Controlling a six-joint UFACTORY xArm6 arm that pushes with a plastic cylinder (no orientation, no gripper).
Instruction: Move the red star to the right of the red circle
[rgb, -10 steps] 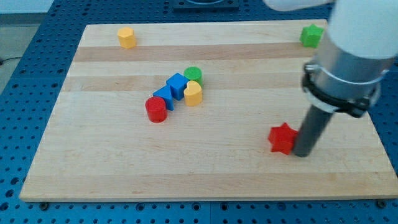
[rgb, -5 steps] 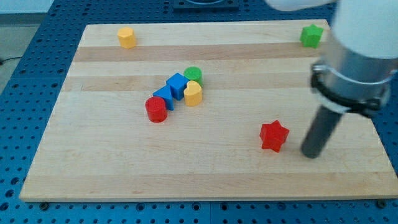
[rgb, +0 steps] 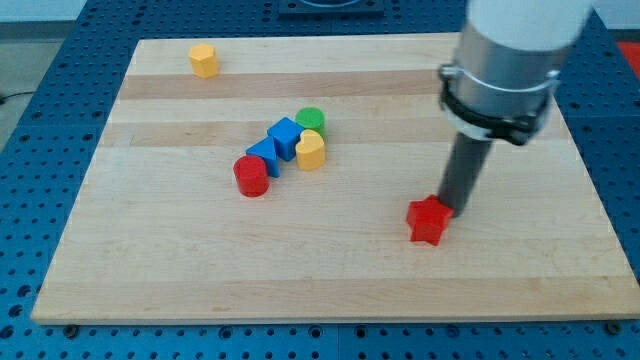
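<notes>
My tip (rgb: 455, 211) now touching red star (rgb: 428, 221) from upper right, having swung round; star nudged left toward red circle (rgb: 251, 176), still well apart. No pincer here, only rod.

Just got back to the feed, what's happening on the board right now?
My tip is against the red star, at the star's upper right edge in the view. The star sits well to the view's right of the red circle and lower down. The circle lies at the lower left of a cluster with two blue blocks, a yellow heart and a green block. A yellow block sits alone near the view's top left.
</notes>
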